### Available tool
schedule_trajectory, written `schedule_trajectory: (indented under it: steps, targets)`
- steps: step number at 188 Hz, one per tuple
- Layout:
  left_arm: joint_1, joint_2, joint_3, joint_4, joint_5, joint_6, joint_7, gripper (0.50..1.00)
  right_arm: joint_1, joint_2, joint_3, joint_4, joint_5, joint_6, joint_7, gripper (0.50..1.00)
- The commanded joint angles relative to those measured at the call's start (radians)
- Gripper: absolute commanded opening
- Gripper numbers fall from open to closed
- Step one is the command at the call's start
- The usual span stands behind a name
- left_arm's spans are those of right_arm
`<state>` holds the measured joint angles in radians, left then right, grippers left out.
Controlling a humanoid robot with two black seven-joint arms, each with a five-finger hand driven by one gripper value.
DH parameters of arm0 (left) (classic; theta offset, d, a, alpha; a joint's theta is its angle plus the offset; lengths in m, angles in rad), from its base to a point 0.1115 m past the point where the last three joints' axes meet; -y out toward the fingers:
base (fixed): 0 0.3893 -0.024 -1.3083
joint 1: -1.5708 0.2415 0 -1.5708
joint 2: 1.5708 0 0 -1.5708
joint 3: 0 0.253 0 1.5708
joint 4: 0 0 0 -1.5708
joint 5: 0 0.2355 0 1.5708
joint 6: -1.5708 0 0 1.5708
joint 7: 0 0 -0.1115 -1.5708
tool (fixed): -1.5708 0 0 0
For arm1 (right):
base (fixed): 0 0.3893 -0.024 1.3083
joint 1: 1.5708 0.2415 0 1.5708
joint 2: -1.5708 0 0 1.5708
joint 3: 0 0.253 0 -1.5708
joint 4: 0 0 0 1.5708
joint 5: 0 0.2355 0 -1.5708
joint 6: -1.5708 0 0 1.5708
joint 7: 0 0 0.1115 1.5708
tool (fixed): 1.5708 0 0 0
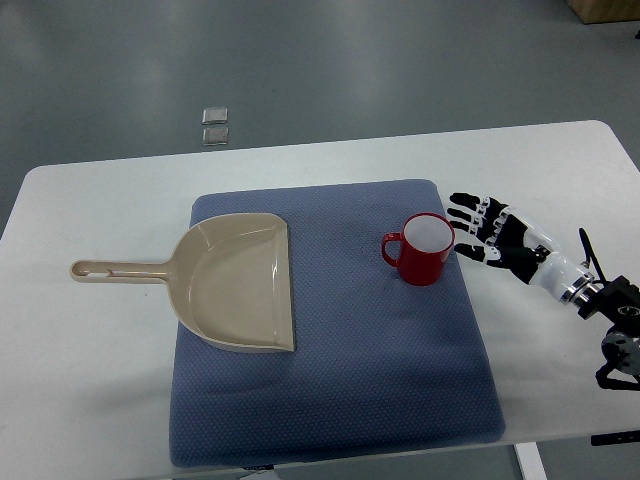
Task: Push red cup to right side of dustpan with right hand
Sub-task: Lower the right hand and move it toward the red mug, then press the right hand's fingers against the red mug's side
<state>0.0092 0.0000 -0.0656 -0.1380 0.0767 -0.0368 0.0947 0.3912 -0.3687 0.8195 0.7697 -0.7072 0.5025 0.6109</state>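
Your right hand [490, 235] sits right of centre with its fingers spread flat and holding nothing, fingertips just beside the cup [424, 249]. That looks like a pushing pose rather than a grasp. The cup stands upright on the mat [330, 400] in mid-frame, handle pointing left toward the dustpan [238, 285], already on that pan's right but well apart from it. The dustpan's open mouth faces the cup. No writing or brand is readable on anything on the tabletop [90, 370].
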Motion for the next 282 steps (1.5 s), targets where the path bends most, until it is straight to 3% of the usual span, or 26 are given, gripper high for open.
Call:
schedule_trajectory:
  steps: [1,147,282]
  targets:
    - [0.0,0.0,0.001,0.0,0.0,0.0,0.0,1.0,0.002,0.004,0.0,0.0,0.0,0.004,0.0,0.926]
    - [0.0,0.0,0.001,0.0,0.0,0.0,-0.001,1.0,0.002,0.027,-0.002,0.037,-0.084,0.01,0.0,0.924]
    - [0.0,0.0,0.001,0.0,0.0,0.0,-0.001,1.0,0.0,0.094,-0.002,0.036,-0.087,-0.065,0.0,0.924]
